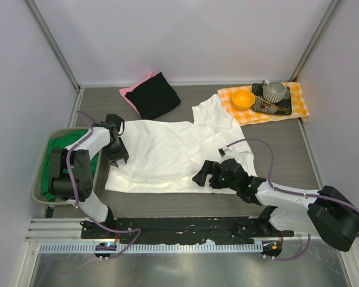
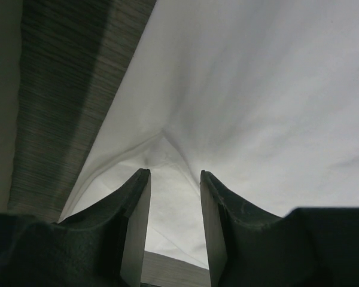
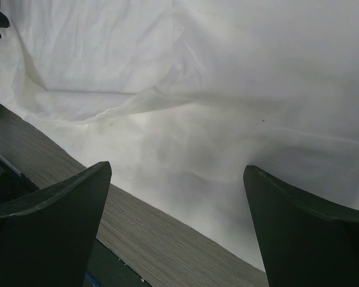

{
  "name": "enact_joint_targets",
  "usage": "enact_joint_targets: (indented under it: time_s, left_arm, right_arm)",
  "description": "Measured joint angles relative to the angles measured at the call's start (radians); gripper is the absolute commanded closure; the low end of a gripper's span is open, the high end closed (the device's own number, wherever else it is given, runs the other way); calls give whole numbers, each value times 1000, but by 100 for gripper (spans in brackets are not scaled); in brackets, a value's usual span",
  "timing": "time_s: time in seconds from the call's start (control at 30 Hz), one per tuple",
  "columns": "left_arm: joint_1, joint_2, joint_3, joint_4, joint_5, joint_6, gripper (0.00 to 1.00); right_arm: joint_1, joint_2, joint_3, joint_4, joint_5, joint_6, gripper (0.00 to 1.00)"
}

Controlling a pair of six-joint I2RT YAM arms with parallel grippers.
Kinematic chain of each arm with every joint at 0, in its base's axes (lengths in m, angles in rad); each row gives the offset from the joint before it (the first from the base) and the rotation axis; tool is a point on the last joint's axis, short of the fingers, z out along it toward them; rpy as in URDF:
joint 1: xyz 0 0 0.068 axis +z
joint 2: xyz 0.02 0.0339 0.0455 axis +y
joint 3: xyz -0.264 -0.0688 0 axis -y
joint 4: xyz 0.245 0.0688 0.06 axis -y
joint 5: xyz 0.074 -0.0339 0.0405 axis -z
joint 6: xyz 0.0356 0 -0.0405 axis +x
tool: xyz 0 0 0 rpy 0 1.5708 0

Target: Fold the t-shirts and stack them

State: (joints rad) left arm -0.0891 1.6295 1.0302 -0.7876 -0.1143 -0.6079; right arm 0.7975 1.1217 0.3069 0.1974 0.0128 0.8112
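A white t-shirt (image 1: 167, 149) lies spread flat in the middle of the table, and no print shows on it. My left gripper (image 1: 116, 156) sits at its left edge. In the left wrist view the gripper (image 2: 175, 173) is open by a narrow gap, with the white cloth (image 2: 257, 89) puckered just ahead of the tips. My right gripper (image 1: 202, 174) is at the shirt's near hem. In the right wrist view it (image 3: 178, 167) is wide open and empty above the hem (image 3: 185, 179). A folded black shirt (image 1: 157, 95) lies on a pink one (image 1: 130, 91) at the back. A green shirt (image 1: 66, 143) lies in the bin.
A grey bin (image 1: 39, 173) stands at the left table edge. At the back right an orange-and-white checked cloth (image 1: 296, 98) carries an orange bowl (image 1: 243, 99), a dark tray (image 1: 269, 108) and a cup (image 1: 275, 91). White walls enclose the table.
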Motion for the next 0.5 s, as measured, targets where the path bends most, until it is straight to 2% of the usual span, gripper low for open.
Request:
enact_joint_targets:
  time_s: [0.33, 0.5]
  left_arm:
    - [14, 55, 3, -14, -20, 14, 64]
    - [15, 56, 6, -18, -25, 14, 85]
  right_arm:
    - [0, -16, -23, 24, 0, 3, 1]
    - [0, -15, -25, 32, -6, 4, 0]
